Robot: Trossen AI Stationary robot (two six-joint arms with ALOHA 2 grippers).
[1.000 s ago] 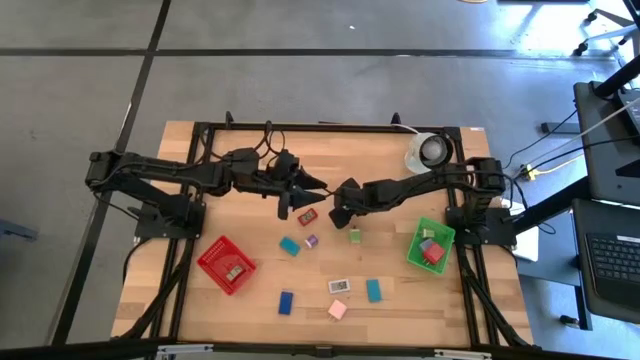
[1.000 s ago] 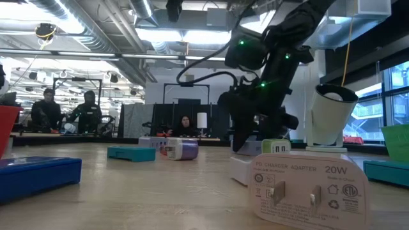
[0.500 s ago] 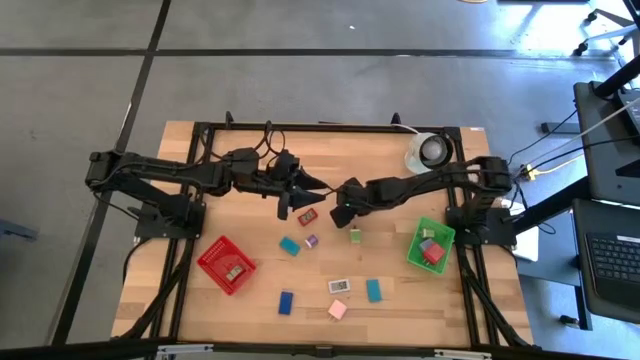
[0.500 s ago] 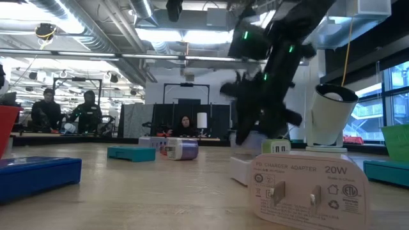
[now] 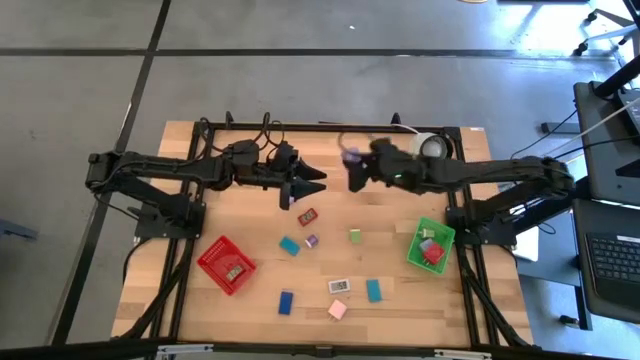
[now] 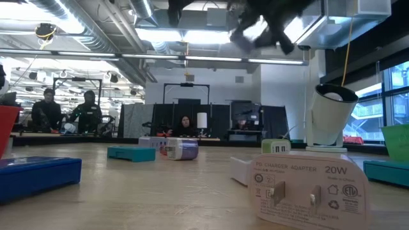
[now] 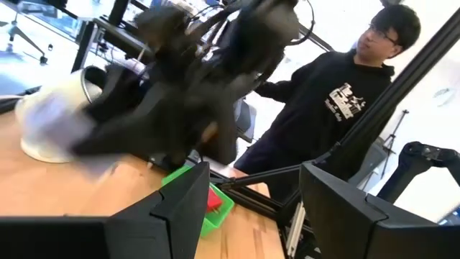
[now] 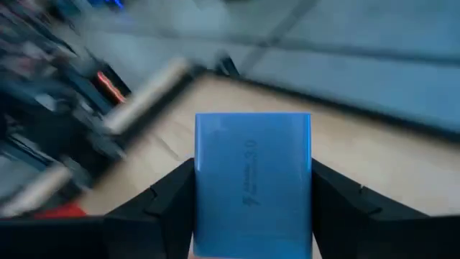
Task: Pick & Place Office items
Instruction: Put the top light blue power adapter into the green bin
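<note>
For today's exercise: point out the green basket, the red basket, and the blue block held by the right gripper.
green basket (image 5: 421, 232), high view, its upper-left rim.
red basket (image 5: 212, 256), high view, its left wall.
blue block (image 8: 252, 183), right wrist view, middle of its face, between the right gripper's (image 8: 253, 208) fingers.

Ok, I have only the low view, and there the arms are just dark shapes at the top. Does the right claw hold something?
Observer: Yes. The right claw is shut on a flat blue rectangular plastic block.
Operator: And where is it?
Observer: Over the wooden table, on the side far from your camera, beside the white round object with a dark centre.
Operator: Is the left one busy?
Observer: No. The left claw is open and empty, above the small red block.
</note>
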